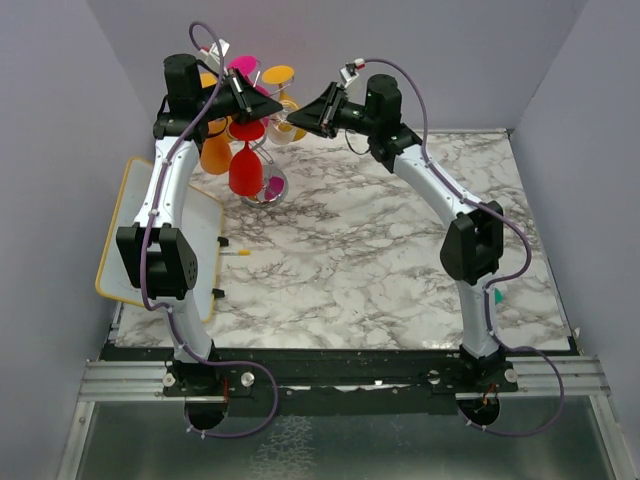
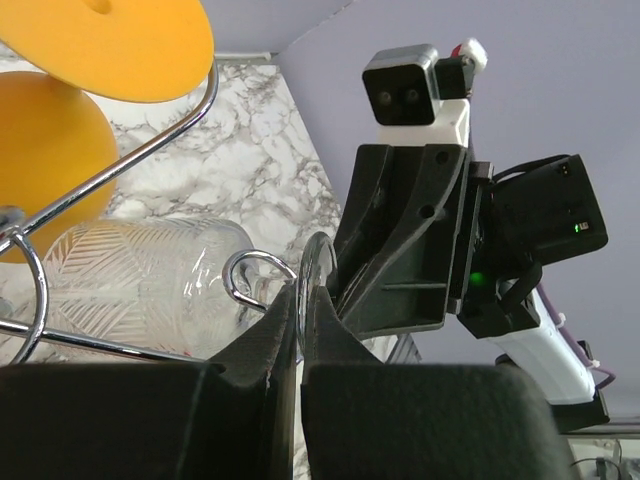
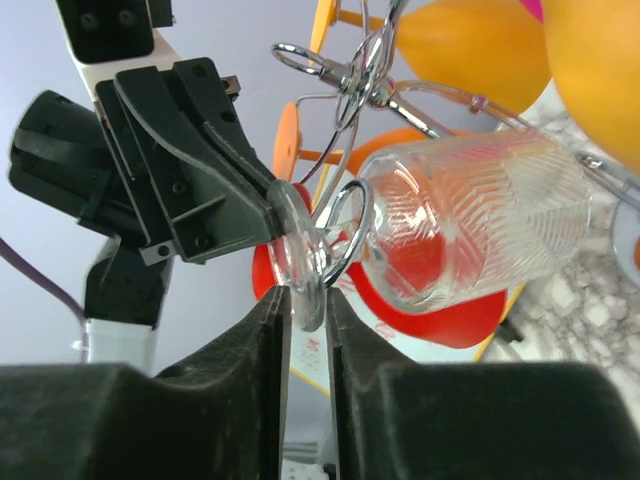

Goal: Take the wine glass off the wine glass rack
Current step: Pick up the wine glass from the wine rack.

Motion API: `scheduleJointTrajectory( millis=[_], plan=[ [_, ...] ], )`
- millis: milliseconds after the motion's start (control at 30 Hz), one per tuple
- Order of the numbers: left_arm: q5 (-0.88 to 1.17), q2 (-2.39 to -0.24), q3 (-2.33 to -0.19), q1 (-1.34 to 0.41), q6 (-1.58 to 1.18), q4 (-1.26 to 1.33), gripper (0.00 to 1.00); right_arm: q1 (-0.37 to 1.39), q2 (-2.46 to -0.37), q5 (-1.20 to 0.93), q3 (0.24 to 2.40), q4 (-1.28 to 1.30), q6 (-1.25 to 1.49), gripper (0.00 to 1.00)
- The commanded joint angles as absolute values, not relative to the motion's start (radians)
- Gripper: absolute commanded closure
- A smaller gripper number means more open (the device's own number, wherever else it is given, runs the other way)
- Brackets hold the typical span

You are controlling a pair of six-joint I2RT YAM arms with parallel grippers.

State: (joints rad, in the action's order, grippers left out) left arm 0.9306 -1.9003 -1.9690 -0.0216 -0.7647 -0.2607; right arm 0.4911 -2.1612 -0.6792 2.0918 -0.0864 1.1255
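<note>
Left claw (image 2: 300, 305) is pinching the wine glass (image 2: 150, 280) by its foot at the wine glass rack (image 2: 150, 148), while right claw (image 3: 307, 300) is narrowly straddling that foot, grip unclear.

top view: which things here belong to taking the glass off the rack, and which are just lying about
In the job: clear wine glass, wine glass rack, left gripper pinching the glass's foot and right gripper closing around it.
Just about: red glass, orange glass, white board with yellow rim.
</note>
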Motion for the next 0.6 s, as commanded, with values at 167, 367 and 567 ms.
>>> scheduleJointTrajectory(
  millis=[167,367,567],
  plan=[
    [0.898,-1.895,-1.971,-0.009,-0.704,-0.285,1.0,0.495,-2.126,-0.684,2.049,-0.121,1.135,0.92],
    [0.893,-1.889,-1.966,-0.009,-0.68,-0.287,0.97,0.495,-2.106,-0.686,2.036,-0.143,1.169,1.0],
    [0.912,-1.888,-1.989,-0.009,-0.664,-0.286,0.67,0.489,-2.074,-0.669,2.024,-0.206,1.242,1.0]
  ],
)
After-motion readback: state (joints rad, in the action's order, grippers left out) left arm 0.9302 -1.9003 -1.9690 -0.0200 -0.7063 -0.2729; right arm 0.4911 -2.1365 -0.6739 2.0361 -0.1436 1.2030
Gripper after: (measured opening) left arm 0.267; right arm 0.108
